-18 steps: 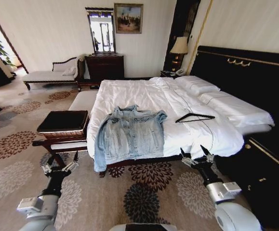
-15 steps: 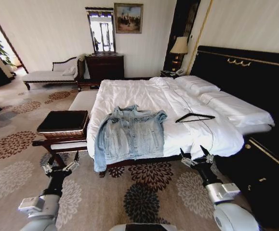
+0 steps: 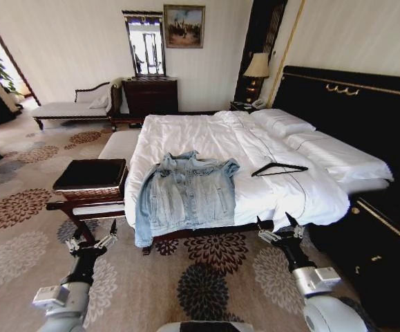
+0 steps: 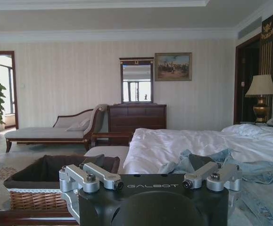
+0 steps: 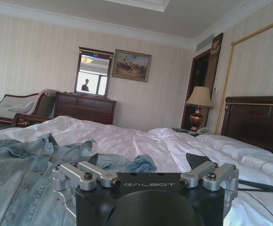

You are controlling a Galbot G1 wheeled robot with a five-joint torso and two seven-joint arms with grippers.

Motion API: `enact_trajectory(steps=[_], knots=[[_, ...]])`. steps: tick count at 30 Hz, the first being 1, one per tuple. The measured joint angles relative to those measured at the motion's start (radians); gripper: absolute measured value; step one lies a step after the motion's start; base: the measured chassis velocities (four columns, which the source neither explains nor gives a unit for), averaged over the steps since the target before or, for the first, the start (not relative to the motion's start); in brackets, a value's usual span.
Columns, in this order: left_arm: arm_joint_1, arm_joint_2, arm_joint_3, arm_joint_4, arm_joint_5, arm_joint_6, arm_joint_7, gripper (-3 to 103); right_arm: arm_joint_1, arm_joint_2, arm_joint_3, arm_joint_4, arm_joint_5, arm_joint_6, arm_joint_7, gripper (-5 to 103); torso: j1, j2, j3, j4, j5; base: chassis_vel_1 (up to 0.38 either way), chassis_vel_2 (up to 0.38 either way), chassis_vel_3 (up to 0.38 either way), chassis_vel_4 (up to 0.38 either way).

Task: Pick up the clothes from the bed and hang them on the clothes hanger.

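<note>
The light-blue denim clothes [image 3: 186, 194] lie spread flat on the near corner of the bed [image 3: 206, 135], one sleeve hanging over the edge. The black clothes hanger [image 3: 279, 168] rests on the white sheet just right of them. My left gripper [image 3: 90, 240] is open, low over the carpet, in front of the bed's left corner. My right gripper [image 3: 275, 225] is open below the bed's front edge, right of the clothes. In the left wrist view the open gripper [image 4: 148, 162] faces the clothes [image 4: 249, 169]. In the right wrist view the open gripper [image 5: 145, 162] faces the clothes [image 5: 18, 169] and hanger [image 5: 256, 187].
A dark wooden bench with a wicker basket [image 3: 89, 181] stands left of the bed, close to my left arm. The black headboard [image 3: 351, 104] runs along the right. A chaise longue [image 3: 75, 104], a dresser [image 3: 150, 95] and a lamp [image 3: 257, 67] stand at the far wall. Patterned carpet lies in front.
Both arms have edged slightly inward. The clothes and hanger have not moved, and both grippers stay open.
</note>
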Motion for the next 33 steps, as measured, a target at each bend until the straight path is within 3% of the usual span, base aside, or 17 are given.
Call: enact_trajectory(steps=[21,33], knots=[[0.006,-0.007,-0.027,0.019,-0.019,-0.021,0.003,100,-0.008,0.013,-0.017,-0.003,-0.018,0.006,-0.003,100,0.000,0.000,0.000,0.0000,-0.0001,-0.159,0.150,0.145,-0.146],[0.016,-0.003,-0.081,0.039,-0.076,-0.030,0.010,100,-0.006,0.020,-0.033,-0.004,-0.038,0.003,-0.010,100,0.000,0.000,0.000,0.0000,-0.0001,-0.166,0.132,0.158,-0.133]])
